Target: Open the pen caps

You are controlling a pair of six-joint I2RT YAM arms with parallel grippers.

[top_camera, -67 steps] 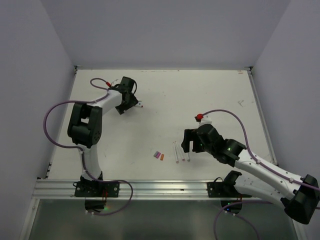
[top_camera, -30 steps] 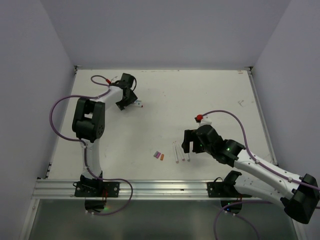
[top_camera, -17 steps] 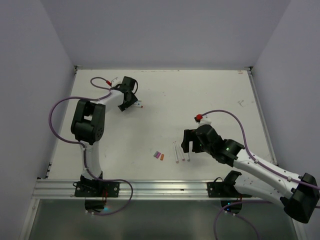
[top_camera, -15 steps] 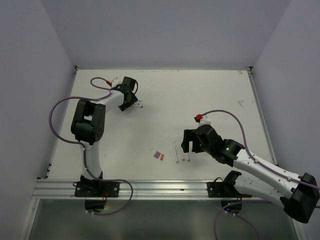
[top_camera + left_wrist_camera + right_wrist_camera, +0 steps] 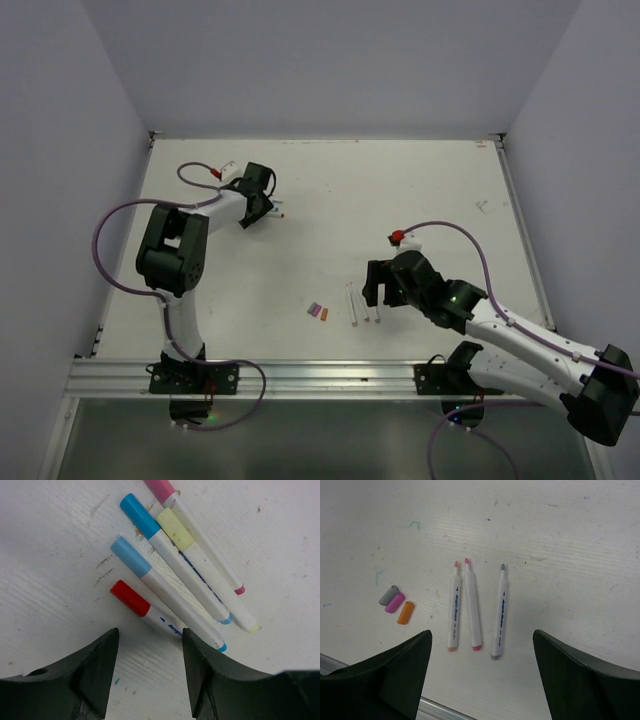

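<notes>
Several capped pens lie fanned on the table in the left wrist view, with a red cap (image 5: 129,598), light blue cap (image 5: 130,556), blue cap (image 5: 140,516), yellow cap (image 5: 175,529) and pink cap (image 5: 161,489). My left gripper (image 5: 150,636) is open just short of the red pen (image 5: 162,621), whose barrel runs toward the right finger (image 5: 200,665). From above, this gripper (image 5: 262,206) is left of centre. My right gripper (image 5: 481,637) hangs open above three uncapped pens (image 5: 471,605). Loose grey, purple and orange pen caps (image 5: 396,602) lie to their left.
The table's near metal rail (image 5: 320,375) runs just below the uncapped pens (image 5: 364,304) and loose caps (image 5: 318,311). Purple cables (image 5: 110,215) loop beside both arms. Walls close in the table on three sides.
My left wrist has shifted a little over the capped pens and its jaws have narrowed. The right arm has stayed still.
</notes>
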